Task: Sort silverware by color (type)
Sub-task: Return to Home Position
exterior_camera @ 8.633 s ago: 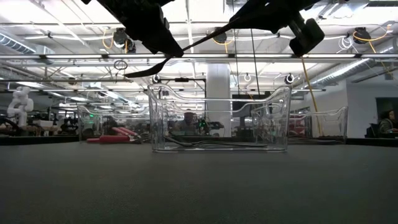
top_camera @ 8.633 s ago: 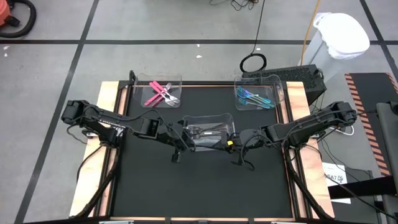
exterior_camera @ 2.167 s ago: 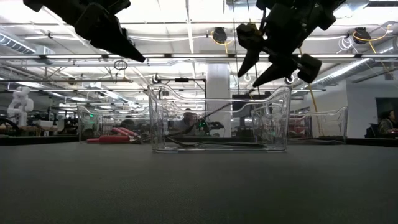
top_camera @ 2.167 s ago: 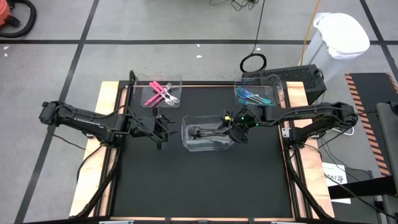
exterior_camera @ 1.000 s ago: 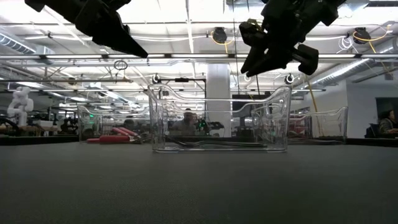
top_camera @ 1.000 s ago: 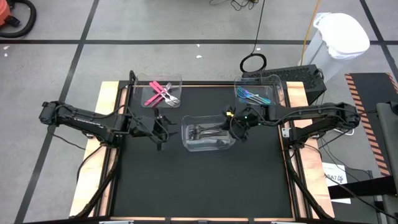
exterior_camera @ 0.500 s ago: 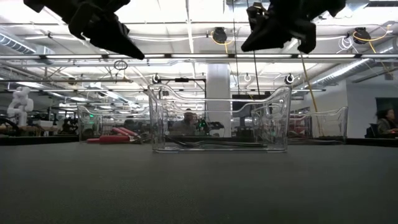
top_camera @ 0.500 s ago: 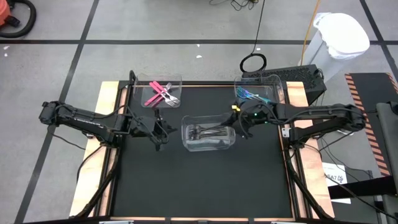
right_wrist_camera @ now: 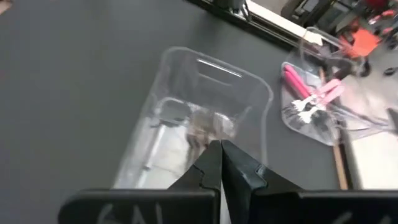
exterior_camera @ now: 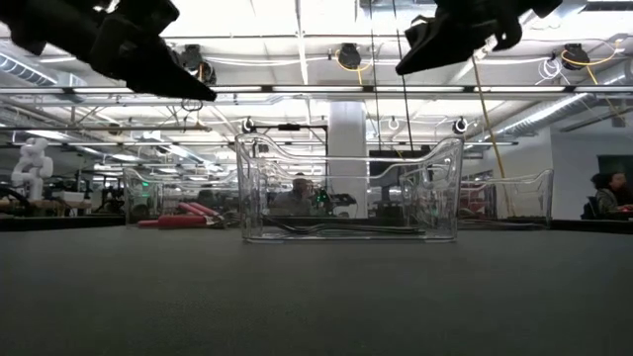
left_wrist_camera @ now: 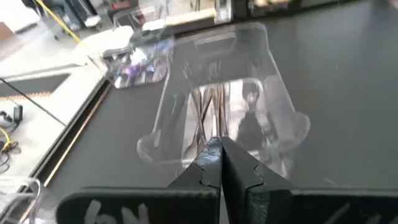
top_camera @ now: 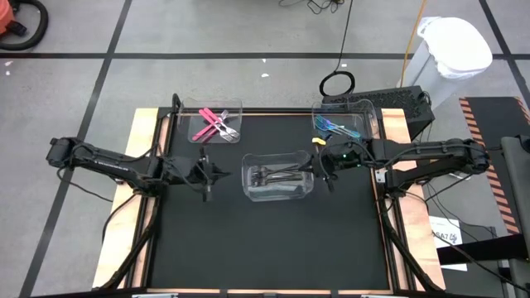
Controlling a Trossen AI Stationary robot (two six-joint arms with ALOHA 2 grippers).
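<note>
Material and finish findings: bench, bins, silverware, grippers.

The bench point(top_camera: 265, 248) top is a matt black sheet, finely grained in the low view, bordered by bare pale wood edging point(top_camera: 147, 124). The middle bin point(top_camera: 248, 192), left bin point(top_camera: 236, 106) and right bin point(top_camera: 364, 108) are clear, smooth, glossy plastic, with bright highlights along rims and corners. The grey silverware point(top_camera: 277, 175) is bare metal with a dull sheen. The pink silverware point(top_camera: 211, 126) has opaque pink handles of even finish and bright metal heads. The blue-teal silverware point(top_camera: 335, 128) is iridescent, polished metal. The left gripper point(left_wrist_camera: 219, 144) and right gripper point(right_wrist_camera: 220, 149) are matt black and smooth, plastic by appearance.
</note>
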